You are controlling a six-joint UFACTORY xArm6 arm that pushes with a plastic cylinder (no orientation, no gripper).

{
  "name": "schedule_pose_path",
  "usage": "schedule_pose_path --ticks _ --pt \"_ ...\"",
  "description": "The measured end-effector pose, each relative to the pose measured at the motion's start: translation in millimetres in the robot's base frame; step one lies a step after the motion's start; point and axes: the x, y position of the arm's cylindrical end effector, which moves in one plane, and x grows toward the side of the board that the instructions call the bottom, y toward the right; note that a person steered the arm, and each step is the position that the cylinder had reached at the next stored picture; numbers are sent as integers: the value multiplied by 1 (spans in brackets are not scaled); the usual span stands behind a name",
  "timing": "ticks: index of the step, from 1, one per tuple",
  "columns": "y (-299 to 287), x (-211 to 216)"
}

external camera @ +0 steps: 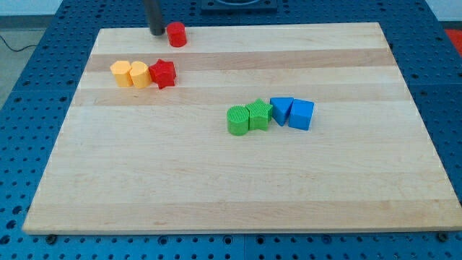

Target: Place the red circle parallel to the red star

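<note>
- Wooden board (238,180) lies on a blue perforated table (29,87).
- My tip (156,33), a bare rod holding nothing, stands at the far edge, just left of the red circle (177,35).
- Red star (163,74) sits nearer, touching the yellow heart (130,74).

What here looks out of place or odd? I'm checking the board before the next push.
Only the red circle: it sits alone near the board's top edge, apart from the red star, which is tucked against the yellow heart. My tip is just left of it. Nothing looks tipped or damaged.
</note>
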Motion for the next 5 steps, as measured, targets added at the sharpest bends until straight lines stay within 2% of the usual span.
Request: schedule_pose_path --ticks 1,2,3,4,5 --pt "48 30" --pt "72 45" --pt "74 15" --pt "92 8" --pt "104 24"
